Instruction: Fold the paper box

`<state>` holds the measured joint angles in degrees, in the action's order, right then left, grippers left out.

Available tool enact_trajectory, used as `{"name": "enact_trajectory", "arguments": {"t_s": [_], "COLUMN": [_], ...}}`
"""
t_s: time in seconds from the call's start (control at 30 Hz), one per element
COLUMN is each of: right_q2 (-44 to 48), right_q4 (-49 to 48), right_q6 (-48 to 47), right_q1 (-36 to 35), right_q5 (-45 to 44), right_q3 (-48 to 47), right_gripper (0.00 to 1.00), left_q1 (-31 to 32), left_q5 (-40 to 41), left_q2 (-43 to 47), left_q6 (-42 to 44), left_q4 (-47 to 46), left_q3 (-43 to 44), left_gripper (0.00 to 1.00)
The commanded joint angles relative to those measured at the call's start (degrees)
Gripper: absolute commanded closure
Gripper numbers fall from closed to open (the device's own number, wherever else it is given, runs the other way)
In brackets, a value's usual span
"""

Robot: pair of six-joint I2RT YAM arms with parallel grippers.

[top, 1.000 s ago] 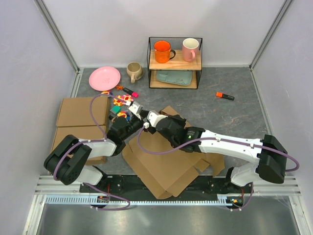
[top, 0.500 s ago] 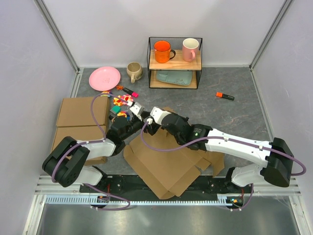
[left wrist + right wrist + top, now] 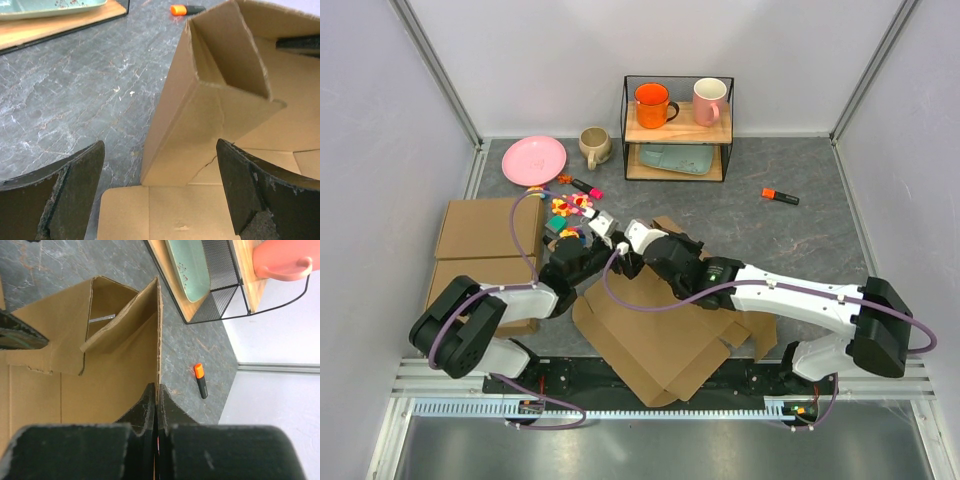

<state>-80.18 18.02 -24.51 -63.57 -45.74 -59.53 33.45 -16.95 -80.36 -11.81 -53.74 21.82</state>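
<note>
The paper box (image 3: 660, 330) is a brown cardboard sheet lying mostly flat in the middle of the table, with one corner folded upright. In the right wrist view my right gripper (image 3: 158, 391) is shut on the top edge of a standing wall of the paper box (image 3: 115, 375). My left gripper (image 3: 160, 145) is open, its fingers (image 3: 75, 185) spread either side of the raised corner of the paper box (image 3: 210, 115) without touching it, above a flat flap. From above, the left gripper (image 3: 592, 232) and right gripper (image 3: 632, 245) meet at the sheet's far left corner.
Two ready-made flat boxes (image 3: 485, 250) lie at the left. Small colourful items (image 3: 570, 210) sit just beyond the grippers. Behind are a pink plate (image 3: 533, 160), a beige mug (image 3: 593, 146) and a wire shelf (image 3: 678, 125) with mugs. An orange marker (image 3: 780, 196) lies at right.
The right arm swung slightly right, then came back, and the cardboard sheet shifted a little with it. Both grippers kept their states.
</note>
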Motion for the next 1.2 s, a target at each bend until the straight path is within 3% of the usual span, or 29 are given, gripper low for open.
{"name": "enact_trajectory", "arguments": {"t_s": [0.0, 0.47, 0.67, 0.93, 1.17], "right_q2": [-2.35, -6.48, -2.18, -0.15, -1.99], "right_q4": [1.66, -2.64, -2.46, 1.75, 3.95], "right_q6": [2.79, -2.73, 1.04, 1.57, 1.31], "right_q1": [-0.41, -1.56, -1.73, -0.94, -0.33], "right_q5": [1.52, -6.21, 3.53, 6.27, 5.75], "right_q3": [-0.94, 2.3, 1.87, -1.55, -2.7], "right_gripper": [0.98, 1.0, 1.0, 1.0, 1.0], "left_q1": [-0.23, -6.29, -7.26, -7.35, -7.26], "left_q5": [-2.21, -6.78, -8.89, -7.75, -6.25], "left_q2": [-1.03, 5.82, 6.09, 7.14, 15.22], "left_q6": [6.26, 13.22, 12.34, 12.43, 13.05], "left_q4": [3.44, 12.08, 10.32, 10.49, 11.72], "left_q3": [2.26, 3.49, 2.87, 2.52, 0.86], "left_gripper": [0.01, 0.0, 0.0, 0.01, 0.0]}}
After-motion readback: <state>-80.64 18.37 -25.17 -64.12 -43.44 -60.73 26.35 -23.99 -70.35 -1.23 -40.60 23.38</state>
